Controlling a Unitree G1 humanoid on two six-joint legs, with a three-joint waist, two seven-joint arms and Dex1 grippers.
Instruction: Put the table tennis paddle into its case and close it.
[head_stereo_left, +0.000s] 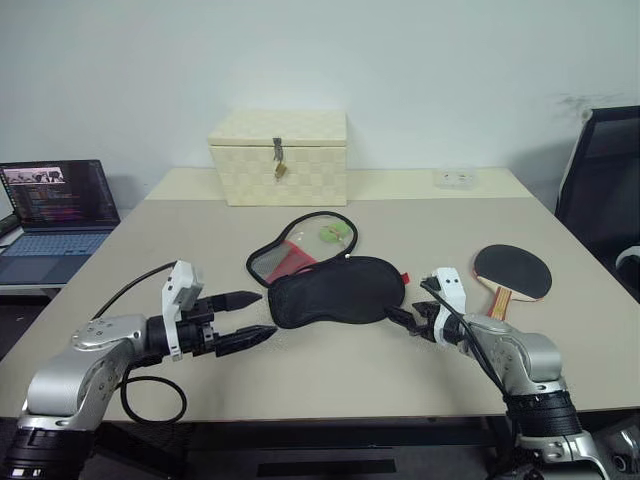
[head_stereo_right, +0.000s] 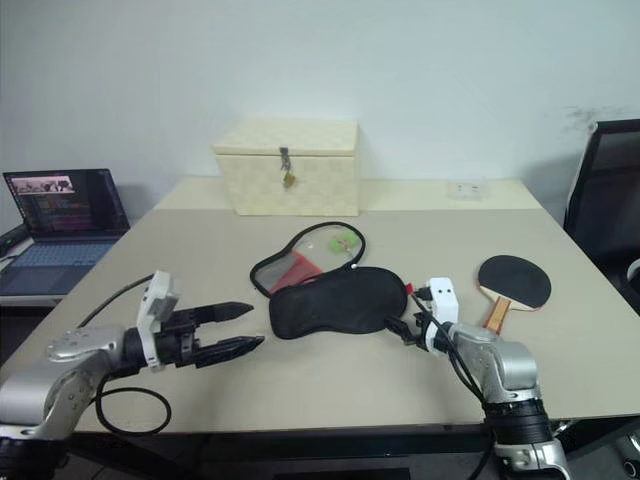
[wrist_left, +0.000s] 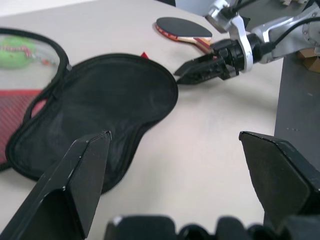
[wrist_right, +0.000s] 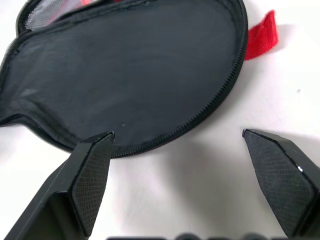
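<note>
Case open at table centre, paddle apart at right.

The case (head_stereo_left: 335, 290) lies unzipped mid-frame, black flap nearest, mesh half behind. The paddle (head_stereo_left: 511, 273) rests right of centre, face up, untouched. Left gripper (head_stereo_left: 255, 318) hovers just left of the case, fingers wide, empty. Right gripper (head_stereo_left: 403, 320) sits at the case's right edge, fingers wide, empty.
</note>
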